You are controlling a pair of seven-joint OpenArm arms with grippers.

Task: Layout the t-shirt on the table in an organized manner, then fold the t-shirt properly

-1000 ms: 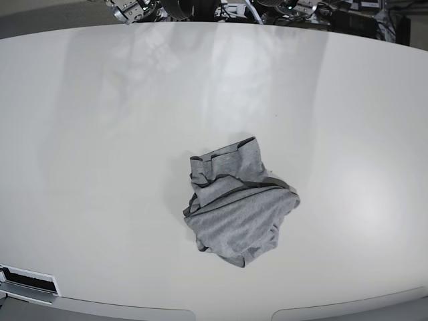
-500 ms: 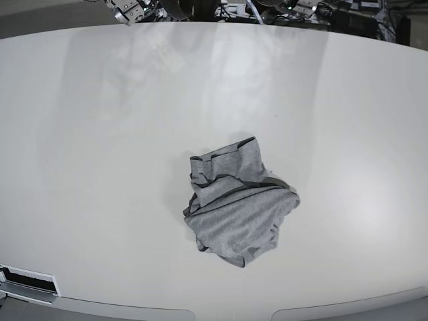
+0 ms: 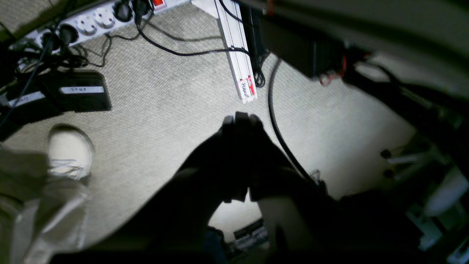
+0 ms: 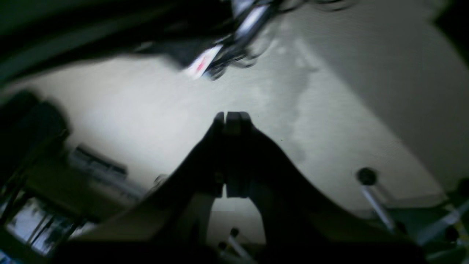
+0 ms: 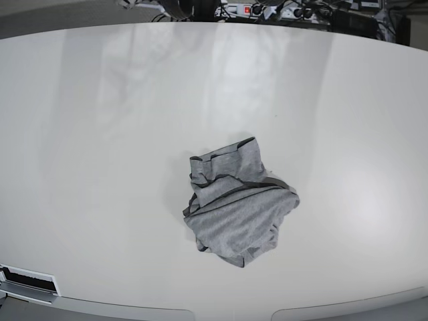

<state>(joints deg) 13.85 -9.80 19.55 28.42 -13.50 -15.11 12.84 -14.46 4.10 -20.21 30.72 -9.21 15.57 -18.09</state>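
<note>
The grey t-shirt point(image 5: 236, 204) lies crumpled in a heap on the white table point(image 5: 100, 134), a little right of the middle and toward the front, dark hems showing. No arm reaches over the table in the base view. My left gripper point(image 3: 240, 119) is shut with nothing in it, hanging over carpet beyond the table. In the blurred right wrist view my right gripper point(image 4: 231, 116) is also shut and empty, above the floor.
In the left wrist view, a power strip point(image 3: 91, 22), black cables point(image 3: 282, 139), a black box point(image 3: 78, 95) and a person's white shoe point(image 3: 69, 150) lie on the carpet. Equipment and cables point(image 5: 281, 10) line the table's far edge.
The arm parts at the table's far edge have drawn back mostly out of the base view. The t-shirt has not moved.
</note>
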